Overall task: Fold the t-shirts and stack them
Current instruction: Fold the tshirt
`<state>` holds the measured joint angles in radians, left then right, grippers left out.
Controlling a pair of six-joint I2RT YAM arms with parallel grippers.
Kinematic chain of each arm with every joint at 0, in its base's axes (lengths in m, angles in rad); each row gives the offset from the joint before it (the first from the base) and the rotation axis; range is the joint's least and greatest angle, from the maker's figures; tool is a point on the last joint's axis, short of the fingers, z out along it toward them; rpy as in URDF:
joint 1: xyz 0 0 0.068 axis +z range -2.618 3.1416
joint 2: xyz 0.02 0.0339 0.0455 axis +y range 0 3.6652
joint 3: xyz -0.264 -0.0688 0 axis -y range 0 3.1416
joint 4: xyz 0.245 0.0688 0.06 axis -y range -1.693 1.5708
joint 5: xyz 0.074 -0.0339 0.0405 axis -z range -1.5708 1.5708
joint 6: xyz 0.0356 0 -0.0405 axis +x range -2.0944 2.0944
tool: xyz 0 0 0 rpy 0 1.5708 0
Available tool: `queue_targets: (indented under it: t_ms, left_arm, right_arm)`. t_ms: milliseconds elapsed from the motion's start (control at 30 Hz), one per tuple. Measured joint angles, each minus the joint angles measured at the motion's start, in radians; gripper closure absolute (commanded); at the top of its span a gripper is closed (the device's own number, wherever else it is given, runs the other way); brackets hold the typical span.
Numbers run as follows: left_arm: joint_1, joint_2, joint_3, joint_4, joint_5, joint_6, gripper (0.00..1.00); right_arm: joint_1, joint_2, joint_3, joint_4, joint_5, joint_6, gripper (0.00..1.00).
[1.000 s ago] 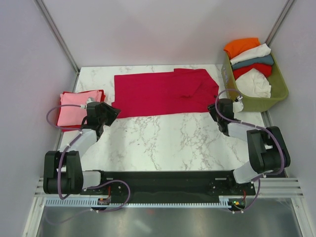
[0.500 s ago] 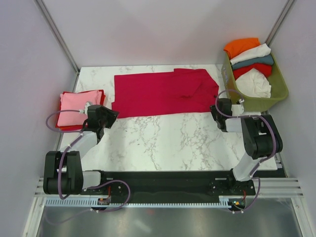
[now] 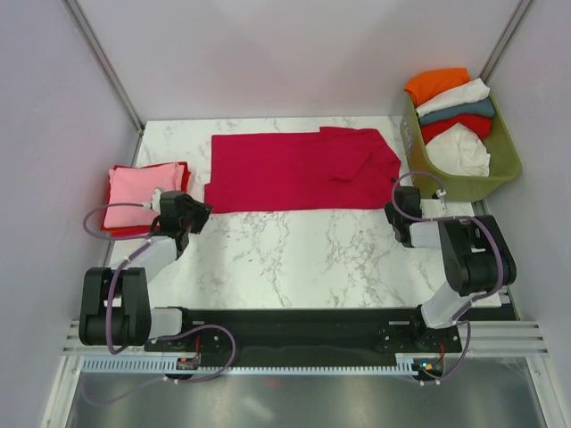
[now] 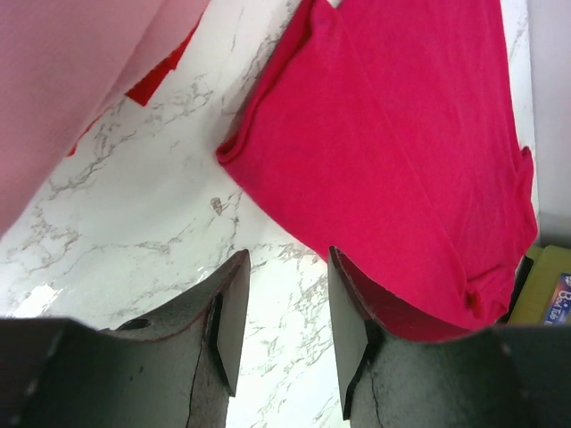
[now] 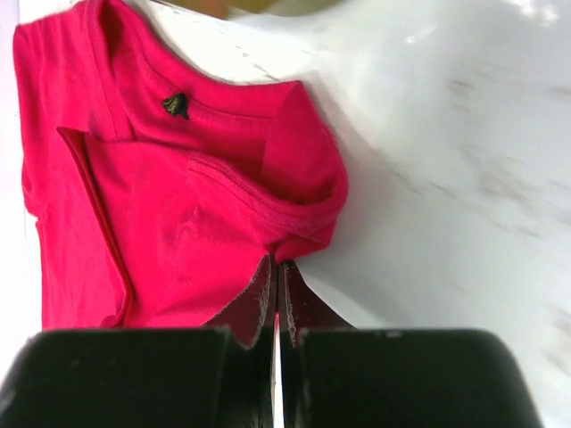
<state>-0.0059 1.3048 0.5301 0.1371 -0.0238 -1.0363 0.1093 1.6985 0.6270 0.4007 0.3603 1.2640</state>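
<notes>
The crimson shirt (image 3: pixel 299 169) lies spread flat across the far half of the table (image 3: pixel 303 259), long side toward me, so each arm can take one near corner. My right gripper (image 5: pixel 275 267) is closed tight at the near right corner. The cloth bunches into a small hump right at its tips, so I judge it has a pinch of hem. My left gripper (image 4: pixel 285 303) stands about half open just short of the near left corner, with only marble between the jaws and nothing held. I read it as lining up to take that corner for the next fold.

The pink shirt (image 3: pixel 134 192) sits folded at the left edge on a red cloth (image 3: pixel 184 171), which I take to be the stack. The basket (image 3: pixel 504 165) at the far right holds the unfolded shirts.

The right fingers hide how much cloth they hold. The left gripper's right finger covers part of the near hem. In the overhead view both grippers mask the corners, and the basket's lower layers are buried.
</notes>
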Motion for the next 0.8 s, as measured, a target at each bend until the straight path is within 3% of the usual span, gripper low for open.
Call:
queue_targets:
  t_ms: [267,800]
  left_arm:
    - [0.000,0.060,-0.014,0.017,0.001,-0.027,0.54]
    - [-0.003,0.286,0.085,0.114,-0.004,-0.070,0.57]
  right_arm:
    - [0.013,-0.180,-0.178,-0.016,0.000,0.004,1.00]
    - [0.018,-0.251,-0.212,-0.028,-0.017,-0.005,1.00]
